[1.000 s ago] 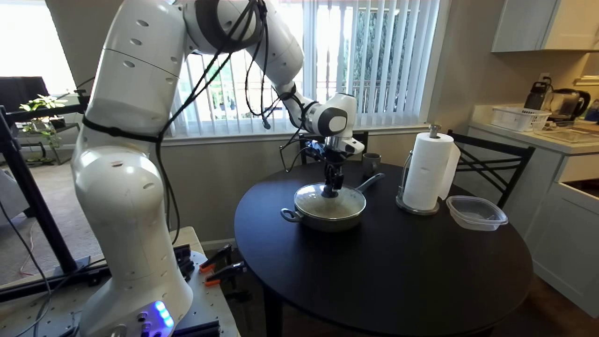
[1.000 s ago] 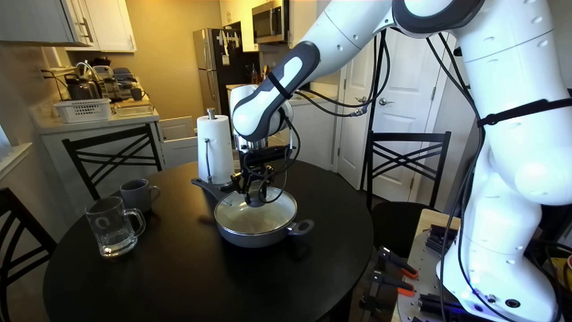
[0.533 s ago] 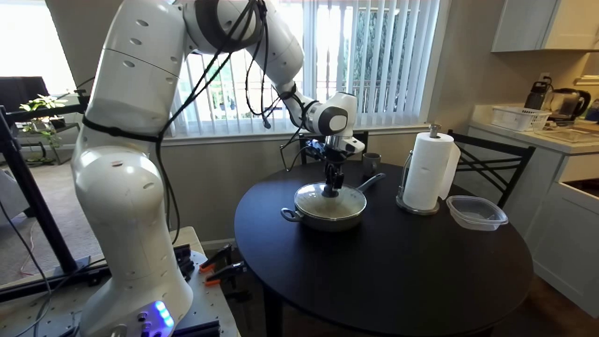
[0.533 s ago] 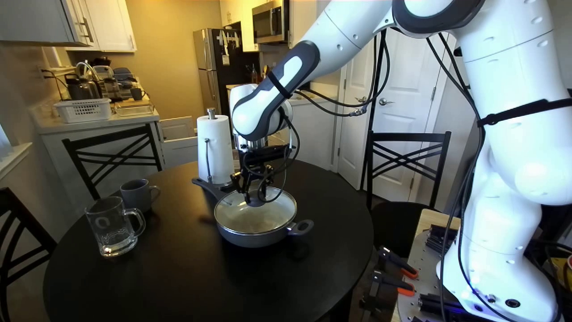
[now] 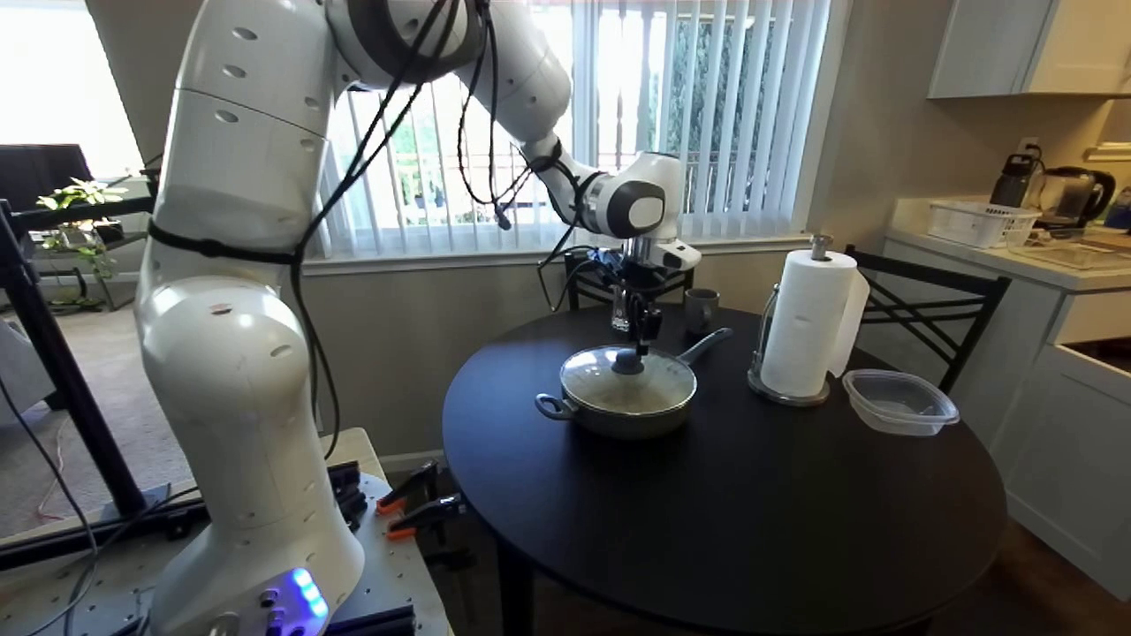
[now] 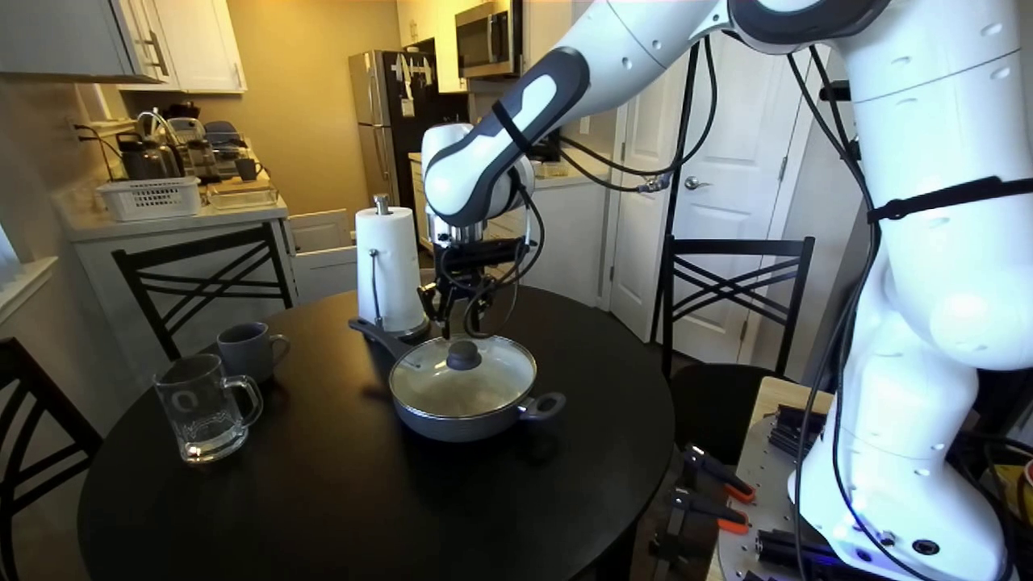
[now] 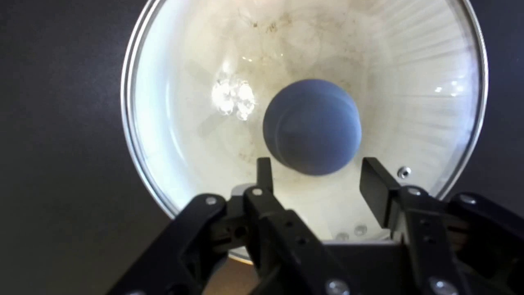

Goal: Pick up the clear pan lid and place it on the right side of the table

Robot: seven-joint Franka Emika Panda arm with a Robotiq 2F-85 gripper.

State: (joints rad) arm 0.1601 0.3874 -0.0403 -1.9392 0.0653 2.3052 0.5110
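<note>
The clear pan lid point(image 5: 629, 389) rests on the grey pan point(image 5: 626, 427), whose rim supports it. Just above, slightly right of the knob point(image 5: 628, 361) in an exterior view, the gripper point(image 7: 316, 166) hangs with fingers point(image 7: 374, 188) spread, holding nothing, rising away from that knob. Farther right, the paper towel roll point(image 5: 806, 322) and plastic bowl point(image 5: 899, 406) likely limit placing room on the table point(image 5: 724, 521).

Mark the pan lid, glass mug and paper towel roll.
Pan lid point(image 6: 463, 385): in an exterior view, on its clear top.
Glass mug point(image 6: 199, 411): in an exterior view, on its side wall.
Paper towel roll point(image 5: 802, 327): in an exterior view, on its side, midway up.
</note>
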